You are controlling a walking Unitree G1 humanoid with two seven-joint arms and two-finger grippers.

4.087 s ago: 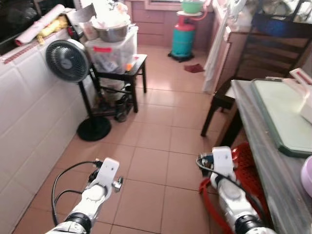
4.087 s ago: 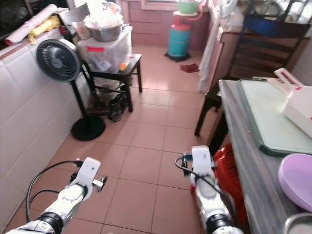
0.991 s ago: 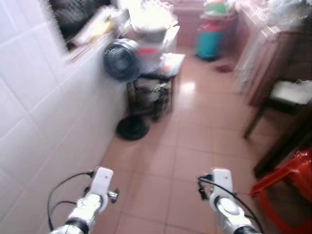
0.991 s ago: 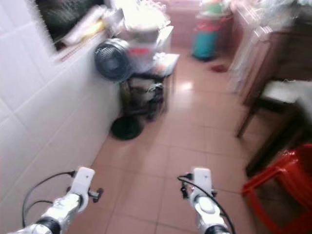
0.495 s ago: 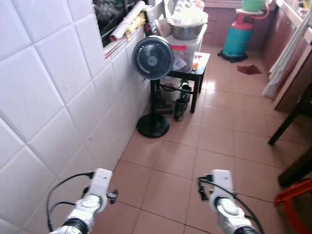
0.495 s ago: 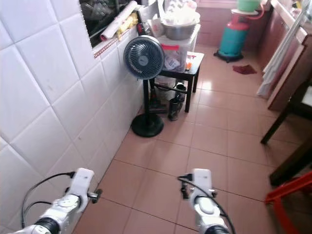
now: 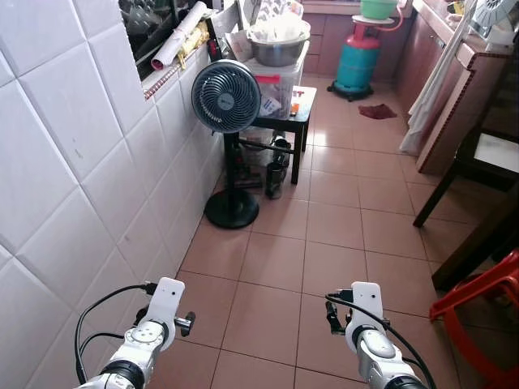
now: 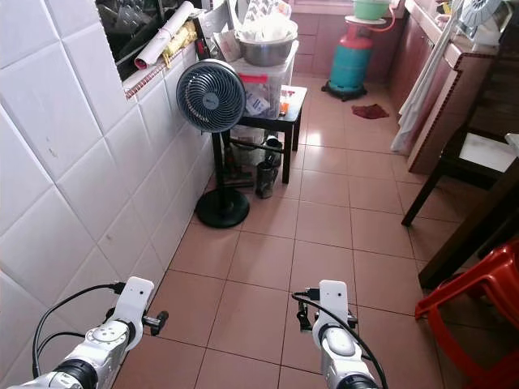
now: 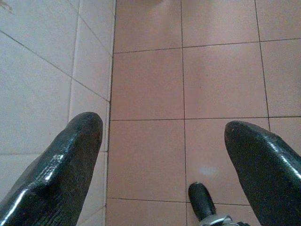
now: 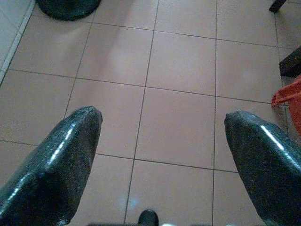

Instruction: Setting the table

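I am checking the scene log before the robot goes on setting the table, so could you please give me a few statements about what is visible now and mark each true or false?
1. The left gripper is open and holds nothing. True.
2. The right gripper is shut on a plate. False: its fingers stand wide apart over bare floor tiles.
3. The standing fan is beside the white tiled wall. True.
4. The metal bowl lies on the floor. False: it sits on top of a plastic storage box on the small dark table.
5. The gas cylinder at the far end is red. False: it is teal, with a green basin above it.
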